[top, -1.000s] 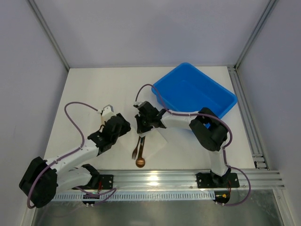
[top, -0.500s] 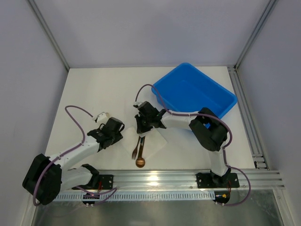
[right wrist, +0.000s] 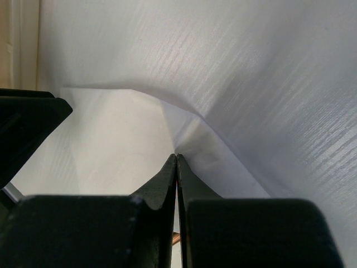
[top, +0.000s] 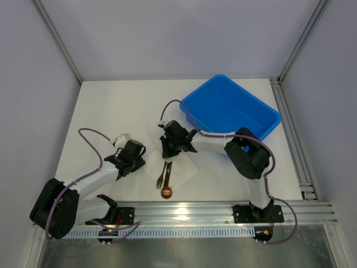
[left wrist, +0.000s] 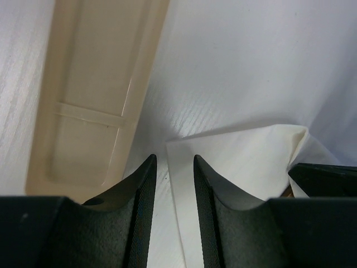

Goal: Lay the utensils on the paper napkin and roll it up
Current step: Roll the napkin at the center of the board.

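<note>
Left end effector (left wrist: 174,167) backed to napkin (top: 188,167) corner, jaws apart; right end effector (right wrist: 177,159) pressed together; fork (top: 160,177), spoon (top: 167,191) on, roll pending.

Both arms are built alike: the left arm (top: 92,178) and the right arm (top: 213,143) have white tubular links between bulky black joint housings, and a thin purple cable (top: 92,130) loops loosely along each. Black base plates (top: 254,213) carry them at the bottom of the frame. The left pincer (left wrist: 174,162) and right pincer (right wrist: 177,159) have matte black fingers (left wrist: 142,195), finely ribbed on the inner faces.
</note>
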`<move>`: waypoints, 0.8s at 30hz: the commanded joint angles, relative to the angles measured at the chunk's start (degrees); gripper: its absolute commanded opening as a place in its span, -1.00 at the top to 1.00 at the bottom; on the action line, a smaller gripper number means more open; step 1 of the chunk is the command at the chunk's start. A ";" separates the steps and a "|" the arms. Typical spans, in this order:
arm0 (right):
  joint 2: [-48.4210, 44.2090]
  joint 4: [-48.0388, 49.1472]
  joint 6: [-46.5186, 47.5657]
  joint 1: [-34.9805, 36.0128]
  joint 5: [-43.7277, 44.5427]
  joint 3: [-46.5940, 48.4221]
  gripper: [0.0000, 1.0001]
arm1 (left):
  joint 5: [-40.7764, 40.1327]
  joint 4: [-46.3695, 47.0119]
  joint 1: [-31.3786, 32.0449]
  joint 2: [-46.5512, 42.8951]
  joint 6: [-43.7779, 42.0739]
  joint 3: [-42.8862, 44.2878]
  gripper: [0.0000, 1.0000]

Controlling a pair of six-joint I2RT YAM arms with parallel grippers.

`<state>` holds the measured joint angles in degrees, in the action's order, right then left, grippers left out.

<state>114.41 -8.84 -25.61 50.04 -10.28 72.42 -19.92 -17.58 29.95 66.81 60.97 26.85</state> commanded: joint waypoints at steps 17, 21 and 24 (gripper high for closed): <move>0.20 1.46 0.64 0.32 0.62 0.17 0.93 | 1.73 9.23 -0.69 1.84 -2.61 -3.12 0.57; 0.29 1.46 0.64 0.32 0.62 0.17 0.92 | 1.64 10.02 -0.69 0.52 -2.79 -3.91 0.74; 0.38 1.46 0.64 0.32 0.62 0.17 0.92 | 1.55 10.46 -0.69 -1.06 -2.79 -4.70 0.84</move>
<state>114.41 -8.82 -25.63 50.04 -10.26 72.42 -18.20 -8.10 29.54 67.35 59.24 23.53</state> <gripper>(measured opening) 0.037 0.095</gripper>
